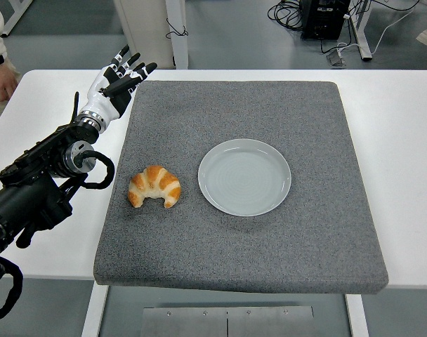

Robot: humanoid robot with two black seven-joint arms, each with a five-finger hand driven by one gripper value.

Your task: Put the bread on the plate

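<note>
A white table (403, 126) was seen from above, with a thick grey mat (270, 246) laid across its middle and overhanging the near edge slightly. Two items were positioned on the mat. A croissant-shaped piece of bread (154, 187) was located on the left portion of the mat, with its curved back directed away from the robot and its two tips directed toward the near edge. A round, pale plate (244, 177) was located just to the right of the bread, near the centre of the mat. The bread and the plate were set apart by a narrow strip of bare mat; no contact between them was observed. Nothing was seen lying on the plate.

The left arm (45, 175) was extended in from the left edge of the picture, over the bare table surface beside the mat. The left hand (115, 88) was raised near the far left corner of the mat, well apart from the bread. Its fingers (133, 70) were extended and spread, and nothing was held in them.

At the upper left corner, a person's hand (3, 81) was partly visible beyond the table. Cables and furniture legs were visible on the floor behind the table.
</note>
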